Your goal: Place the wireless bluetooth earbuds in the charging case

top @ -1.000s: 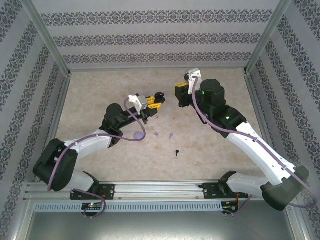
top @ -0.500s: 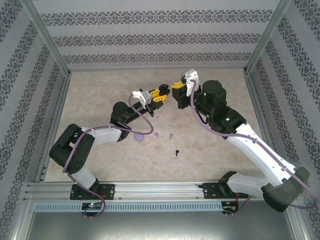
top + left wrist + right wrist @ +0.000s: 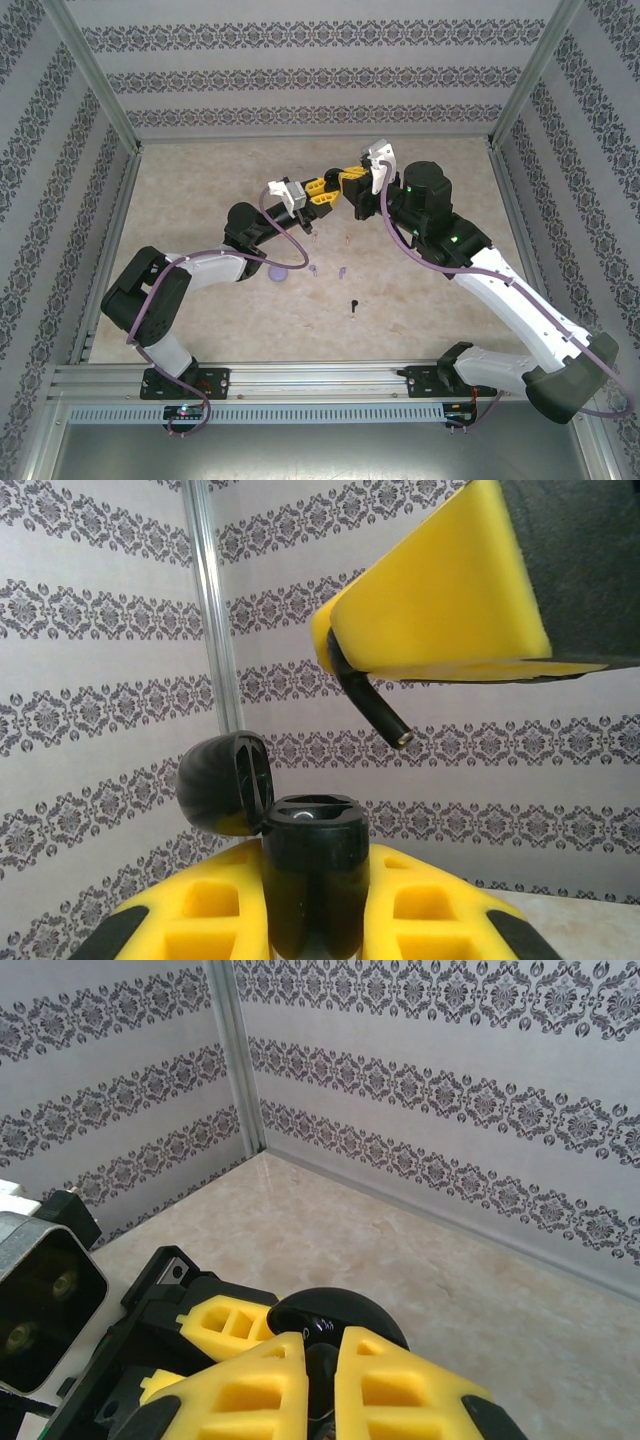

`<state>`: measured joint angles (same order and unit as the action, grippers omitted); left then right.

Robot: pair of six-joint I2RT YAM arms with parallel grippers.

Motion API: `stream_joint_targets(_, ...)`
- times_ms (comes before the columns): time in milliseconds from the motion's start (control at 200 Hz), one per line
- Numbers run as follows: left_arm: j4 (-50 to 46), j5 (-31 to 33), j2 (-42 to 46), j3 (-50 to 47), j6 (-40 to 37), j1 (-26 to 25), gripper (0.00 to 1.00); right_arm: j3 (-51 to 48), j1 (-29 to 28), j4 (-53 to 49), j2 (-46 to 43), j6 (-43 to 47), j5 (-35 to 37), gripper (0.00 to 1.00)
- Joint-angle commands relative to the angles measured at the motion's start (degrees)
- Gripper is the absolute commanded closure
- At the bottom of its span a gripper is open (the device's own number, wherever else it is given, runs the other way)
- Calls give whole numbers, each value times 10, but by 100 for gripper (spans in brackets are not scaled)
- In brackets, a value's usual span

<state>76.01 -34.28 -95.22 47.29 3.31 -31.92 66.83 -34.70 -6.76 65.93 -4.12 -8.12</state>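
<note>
Earbud [image 3: 372,698] hung over case [image 3: 310,865], upper centre of top view.
Left gripper [image 3: 323,190] clamped the open case; right gripper [image 3: 350,181], pinching the earbud, had closed in just above it, ready for insertion.

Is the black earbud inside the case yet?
No, the earbud sticks out of the right gripper, above the open case and not touching it.
</note>
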Motion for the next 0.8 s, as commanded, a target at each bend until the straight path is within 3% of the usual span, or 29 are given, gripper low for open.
stream_joint_targets(0,37,-16,-5,18,10,-9,100,-6,3,27,-4,-5,-11,90)
stream_joint_targets(794,32,-25,6,27,19,-16,100,-12,3,43,22,-21,-11,92)
